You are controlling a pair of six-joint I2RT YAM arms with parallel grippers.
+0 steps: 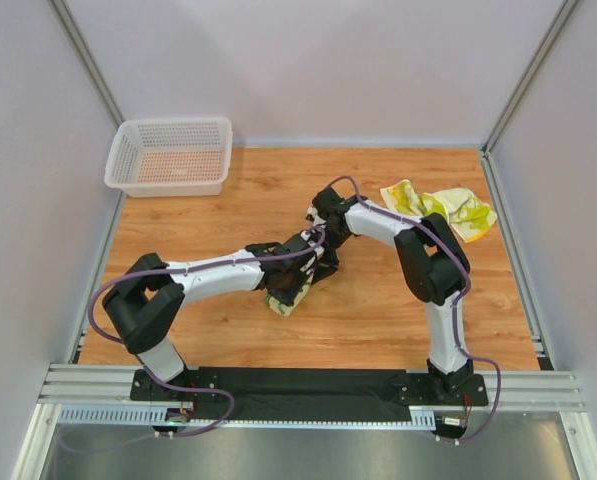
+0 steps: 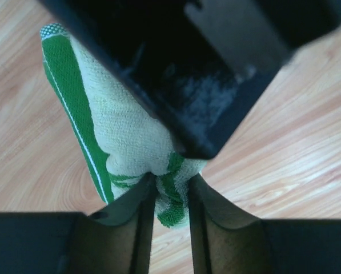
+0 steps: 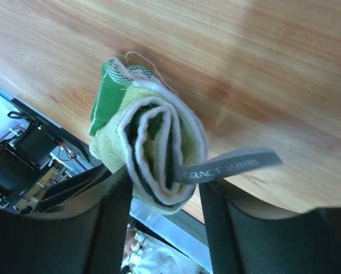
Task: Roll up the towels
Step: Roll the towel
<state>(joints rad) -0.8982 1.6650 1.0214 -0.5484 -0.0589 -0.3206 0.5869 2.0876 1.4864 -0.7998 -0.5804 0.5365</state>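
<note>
A rolled towel point(image 1: 287, 300), cream-yellow with green stripes, is at the table's middle, where both grippers meet. My left gripper point(image 2: 171, 197) is shut on one green-striped end of this towel point(image 2: 121, 128); in the top view the left gripper point(image 1: 283, 283) is right over it. My right gripper point(image 3: 164, 194) has its fingers part open and opening at the roll's point(image 3: 159, 142) other end, where the spiral layers and a grey label point(image 3: 233, 164) show. In the top view the right gripper point(image 1: 316, 268) is just right of the roll. A second towel point(image 1: 440, 208) lies crumpled at the back right.
A white mesh basket point(image 1: 124, 160) stands at the back left corner. The metal rail point(image 1: 308, 388) and arm bases run along the near edge. Grey walls enclose the wooden table point(image 1: 228, 200) on three sides.
</note>
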